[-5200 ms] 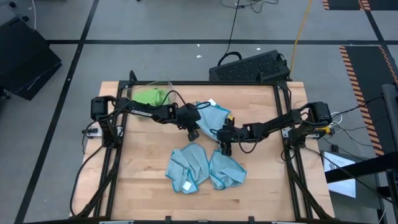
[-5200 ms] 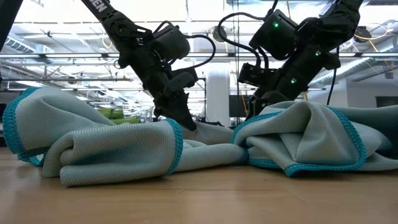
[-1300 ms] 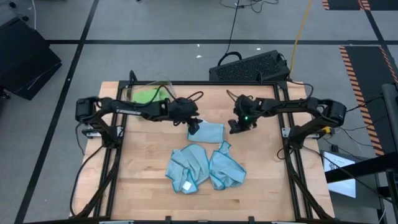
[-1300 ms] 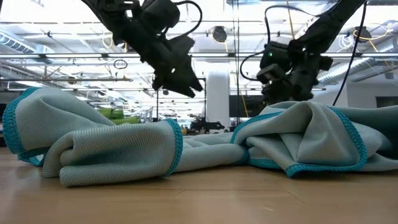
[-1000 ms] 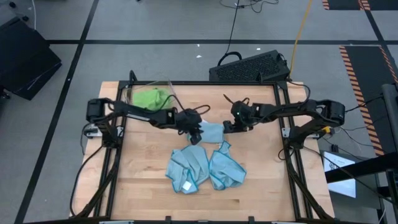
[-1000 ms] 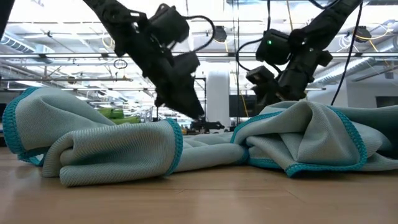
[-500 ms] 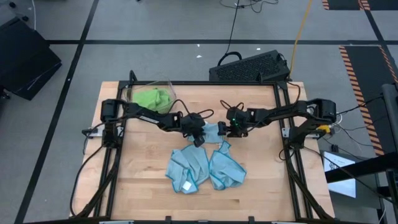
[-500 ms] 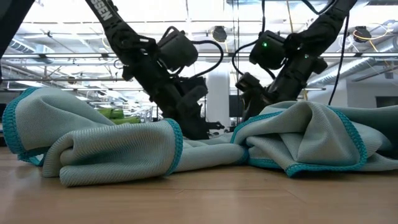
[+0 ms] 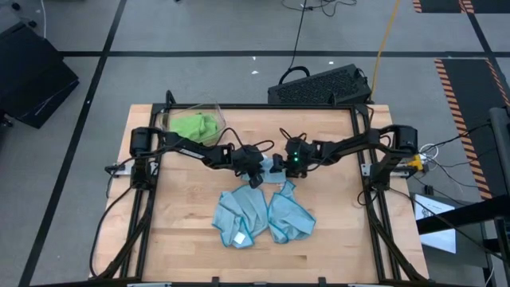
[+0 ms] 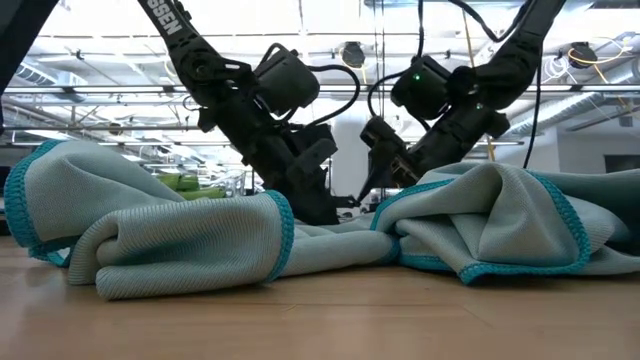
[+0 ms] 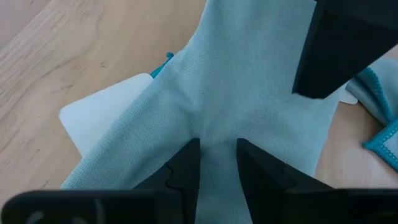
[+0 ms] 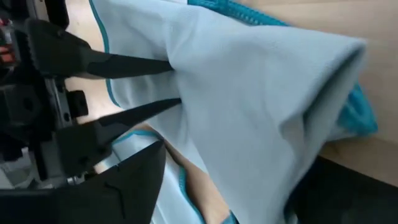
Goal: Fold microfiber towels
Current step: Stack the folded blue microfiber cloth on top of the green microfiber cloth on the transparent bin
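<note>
A light blue towel [image 9: 279,178] lies at the table's middle between my two grippers. My left gripper [image 9: 255,175] is shut on its left part and stands low on the table in the low view [image 10: 318,208]. My right gripper [image 9: 277,165] is closing on the towel's right part, close beside the left gripper and raised a little [image 10: 378,180]. Two more light blue towels lie crumpled nearer the front, one [image 9: 239,214] to the left and one [image 9: 291,215] to the right. Lime green towels [image 9: 191,125] lie in the clear bin. My left gripper pinches a raised tuck of the towel [image 11: 217,140] between its two fingers [image 11: 186,168]. It comes slanting down from the table's left. Creases run out from the pinch, and the cloth around it lies on the table. My right gripper has its open fingers at the towel's right part [image 12: 249,124], coming from the table's right. The cloth is lifted and drapes in a fold over toward the left gripper; the place of contact is hidden by the cloth.
The clear bin [image 9: 209,107] stands at the far left. A black keyboard-like object [image 9: 323,85] lies beyond the far edge. A white flat piece [image 11: 106,112] shows under the held towel. Bare wood lies along the near edge and both sides.
My left gripper has come down onto the towel's left part and stayed there. My right gripper has turned toward the table's left and is again close beside the left gripper. The towel now shows much narrower from above.
</note>
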